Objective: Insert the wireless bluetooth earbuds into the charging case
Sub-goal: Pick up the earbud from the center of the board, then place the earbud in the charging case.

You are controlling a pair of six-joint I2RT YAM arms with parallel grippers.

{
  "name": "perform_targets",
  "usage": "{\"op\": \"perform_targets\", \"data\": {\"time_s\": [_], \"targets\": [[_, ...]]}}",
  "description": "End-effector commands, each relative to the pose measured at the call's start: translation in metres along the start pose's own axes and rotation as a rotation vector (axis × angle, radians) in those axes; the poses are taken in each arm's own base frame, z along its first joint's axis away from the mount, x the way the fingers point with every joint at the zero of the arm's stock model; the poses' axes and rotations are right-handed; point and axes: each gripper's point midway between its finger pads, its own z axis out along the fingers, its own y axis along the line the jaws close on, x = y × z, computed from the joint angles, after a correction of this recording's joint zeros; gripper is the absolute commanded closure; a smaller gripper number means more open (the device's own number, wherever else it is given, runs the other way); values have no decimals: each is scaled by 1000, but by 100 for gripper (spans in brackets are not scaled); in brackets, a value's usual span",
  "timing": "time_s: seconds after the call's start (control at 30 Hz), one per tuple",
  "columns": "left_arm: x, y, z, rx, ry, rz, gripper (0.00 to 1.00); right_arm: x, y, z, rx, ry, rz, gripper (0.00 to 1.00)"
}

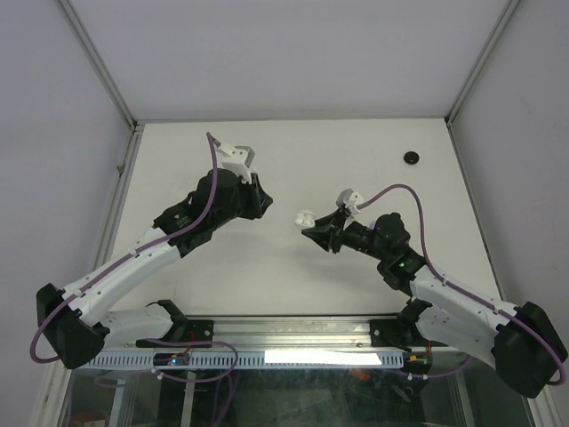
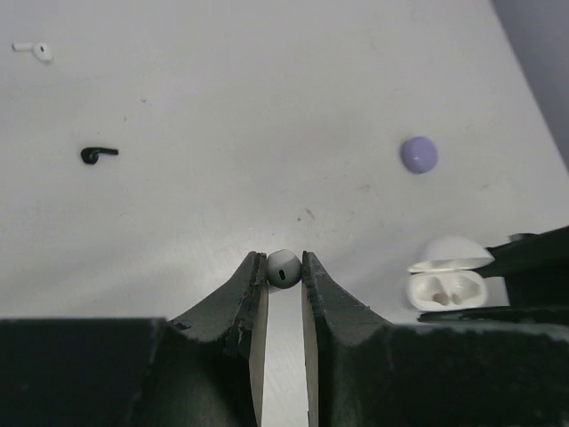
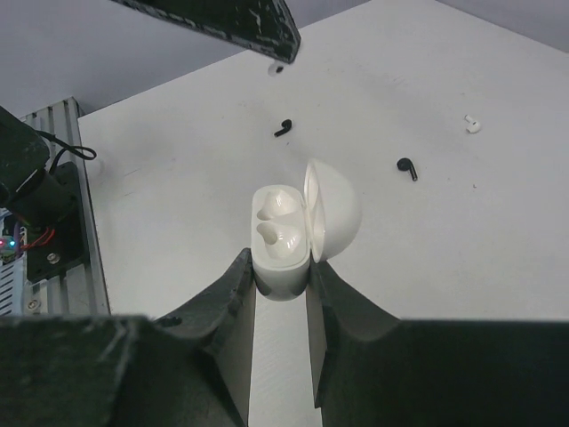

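My left gripper [image 2: 284, 267] is shut on a white earbud [image 2: 283, 268], pinched at its round head between the fingertips above the table. The white charging case [image 3: 280, 236] stands with its lid [image 3: 336, 209] open and both sockets empty, and my right gripper [image 3: 281, 267] is shut on its base. In the left wrist view the case [image 2: 447, 283] lies to the right of the held earbud. From above, the left gripper [image 1: 265, 203] and the right gripper [image 1: 311, 227] face each other a short way apart. Loose on the table are two black earbuds [image 3: 283, 127] [image 3: 407, 165] and a white earbud [image 3: 472, 124].
A lilac round puck [image 2: 418, 154] lies on the table beyond the case. A black puck [image 1: 412, 157] sits at the far right of the table. White walls enclose the table, and a metal rail [image 1: 293, 342] runs along its near edge.
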Motion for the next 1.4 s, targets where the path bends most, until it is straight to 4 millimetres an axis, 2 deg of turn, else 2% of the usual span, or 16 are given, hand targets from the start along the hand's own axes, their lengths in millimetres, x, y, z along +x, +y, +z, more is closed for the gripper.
{"op": "perform_targets", "data": {"time_s": [0.0,0.1,0.3,0.37,0.5,0.87,1.17,1.37], "targets": [[-61,-48,-37,211,-181,-50,88,-56,4,10,-28,-162,-125,100],[-76,-64,-54,298,-230,-67,88,-66,4,14,-33,-182,-141,100],[-89,-91,-77,468,-287,-148,88,-82,8,18,-48,-231,-157,100],[-92,-100,-82,528,-299,-186,88,-86,9,18,-57,-244,-157,100],[-86,-118,-86,643,-262,-225,87,-92,13,19,-78,-261,-161,100],[-65,-129,-73,719,-188,-241,88,-96,27,22,-164,-272,-179,100],[-46,-126,-64,711,-148,-233,88,-102,28,20,-158,-291,-186,100],[-42,-125,-63,709,-138,-242,88,-104,26,19,-148,-296,-188,100]]}}
